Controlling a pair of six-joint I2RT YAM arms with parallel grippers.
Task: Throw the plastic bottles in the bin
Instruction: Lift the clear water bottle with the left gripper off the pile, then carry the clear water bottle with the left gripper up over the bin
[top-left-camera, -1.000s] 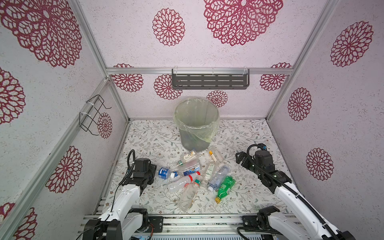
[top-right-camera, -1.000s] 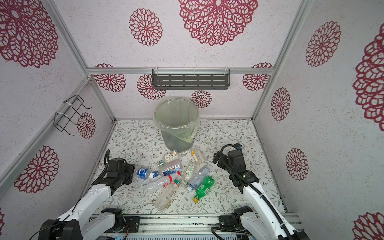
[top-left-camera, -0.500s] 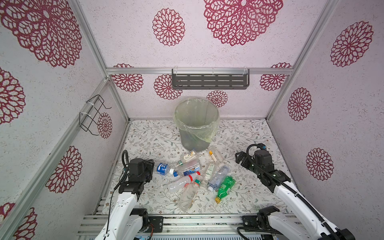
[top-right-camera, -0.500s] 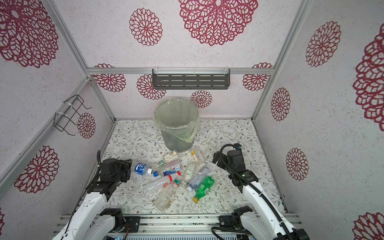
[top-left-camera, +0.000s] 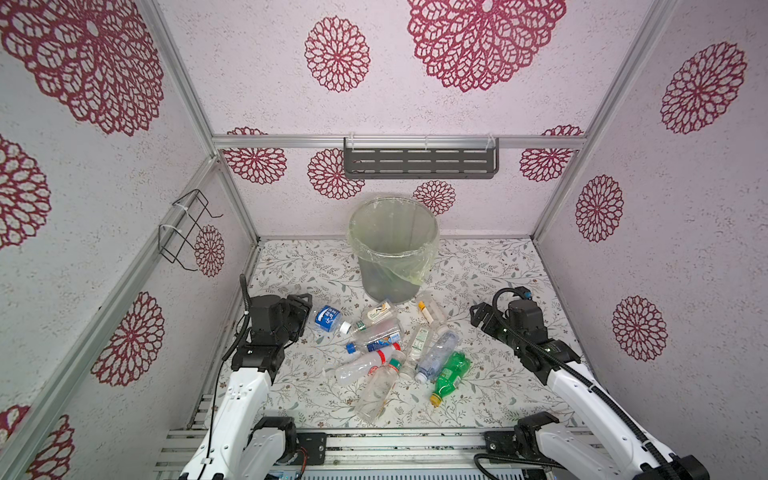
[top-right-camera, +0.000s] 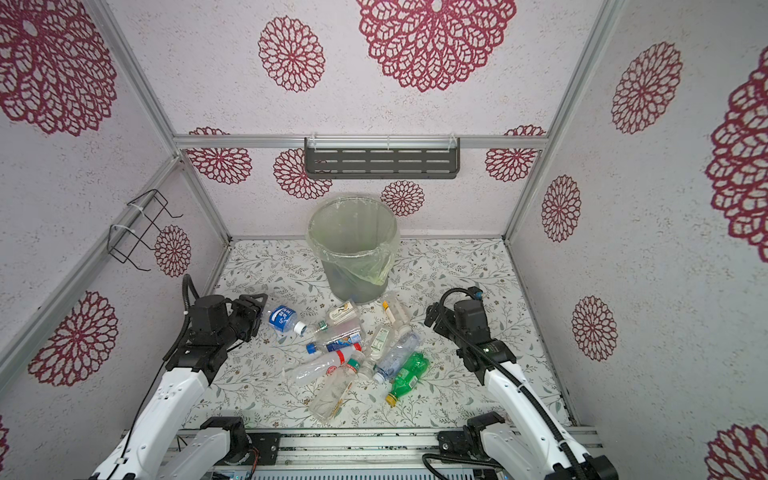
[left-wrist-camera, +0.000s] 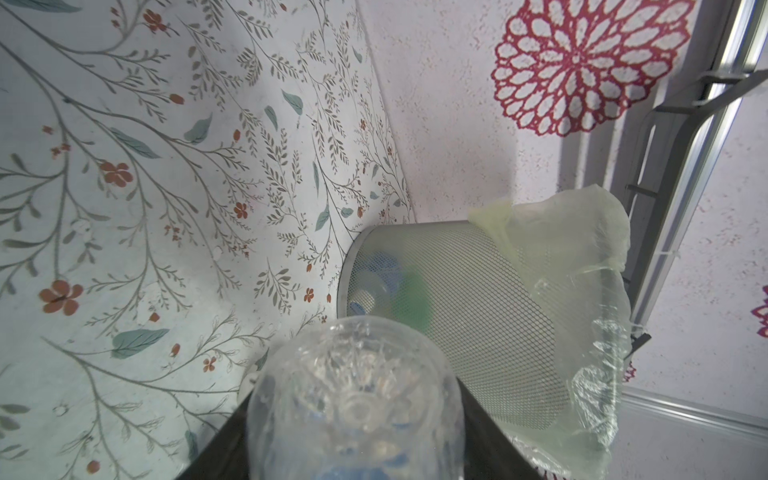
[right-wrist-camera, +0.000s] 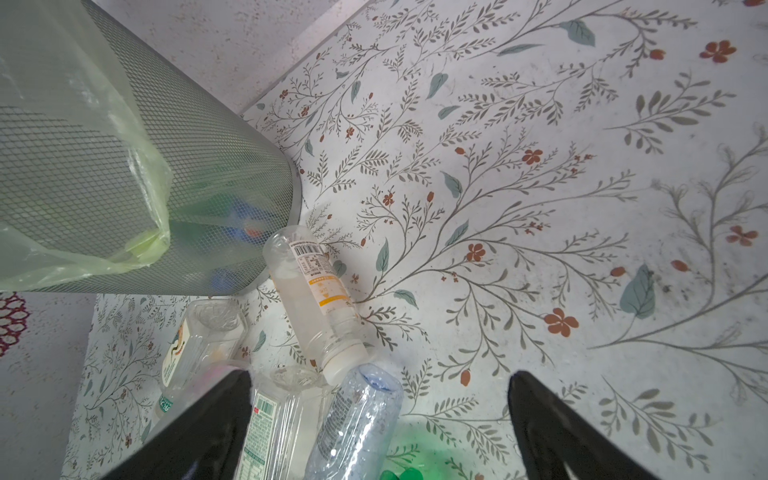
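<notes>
Left wrist: my left jaws grip a clear blue-labelled bottle (left-wrist-camera: 353, 399), right jaws open. Few inside lined grey mesh bin (left-wrist-camera: 457, 291), remaining bottles (top-left-camera: 436, 353) beside it.

Floral floor (top-left-camera: 498, 270): bottles (top-left-camera: 436, 355) (strewn), bin (top-left-camera: 392, 270)

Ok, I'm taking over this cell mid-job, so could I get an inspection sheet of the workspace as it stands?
Surface: floral tabletop, only bottles and the bin on it.
Job's things: bin upright at the back, blue and green shapes showing through its wall; bottle pile lying loose in front of it.
Clutter: nothing seen.
Grippers: left gripper shut on blue-labelled bottle; right gripper open, holding nothing.
Cables: black cable looped at each wrist, clear of the bottles.
Surroundings: slotted shelf on back wall; wire rack on side wall.
</notes>
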